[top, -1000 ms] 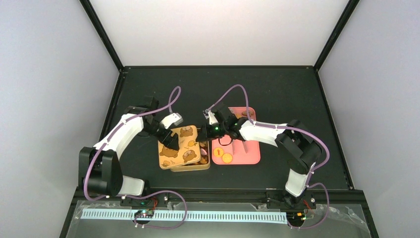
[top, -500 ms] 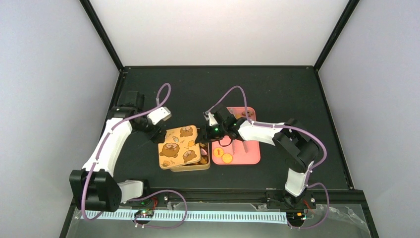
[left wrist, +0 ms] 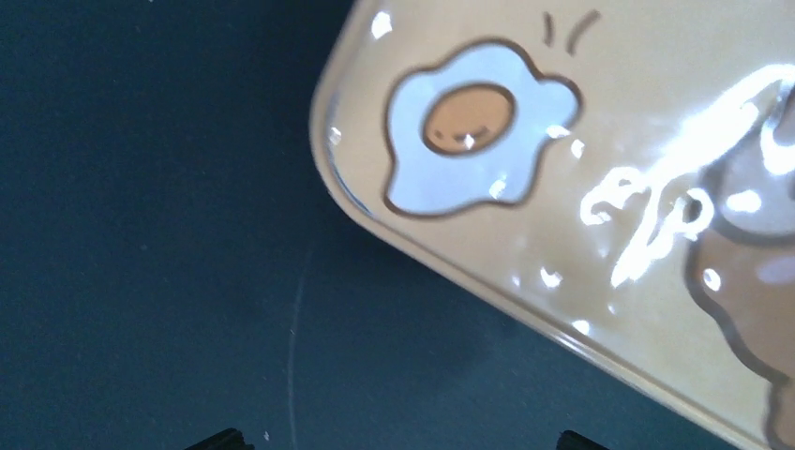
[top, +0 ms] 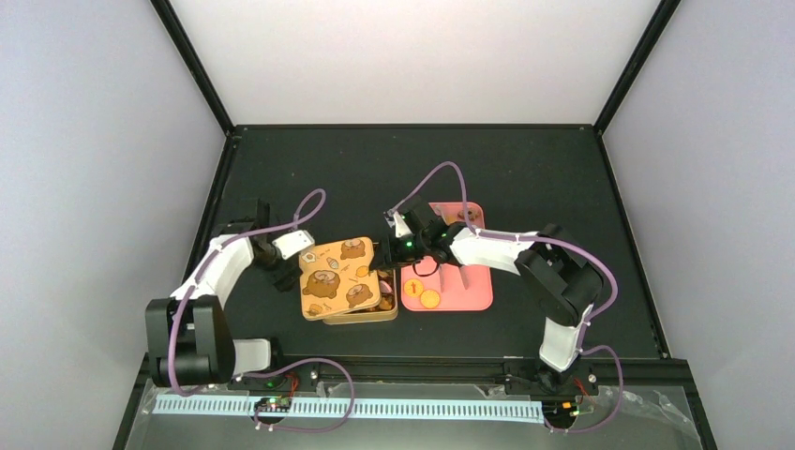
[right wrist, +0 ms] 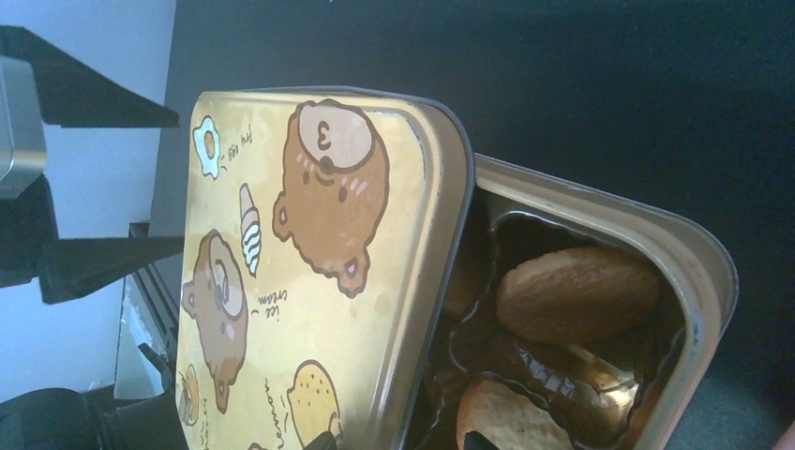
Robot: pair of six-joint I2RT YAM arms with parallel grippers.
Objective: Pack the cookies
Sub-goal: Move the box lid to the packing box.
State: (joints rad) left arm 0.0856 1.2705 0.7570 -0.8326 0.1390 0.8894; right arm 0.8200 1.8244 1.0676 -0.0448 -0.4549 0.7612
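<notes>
Withdrawn from above the lid (top: 342, 277), the left gripper (top: 283, 270) is now held just left of it, jaws spread wide. Whether the right gripper (top: 396, 251) (at the lid's far right corner) is closed cannot be told. Cookies (right wrist: 577, 292) are seen in the half-covered tin (right wrist: 708, 281); more lie on the pink tray (top: 473, 295)
</notes>
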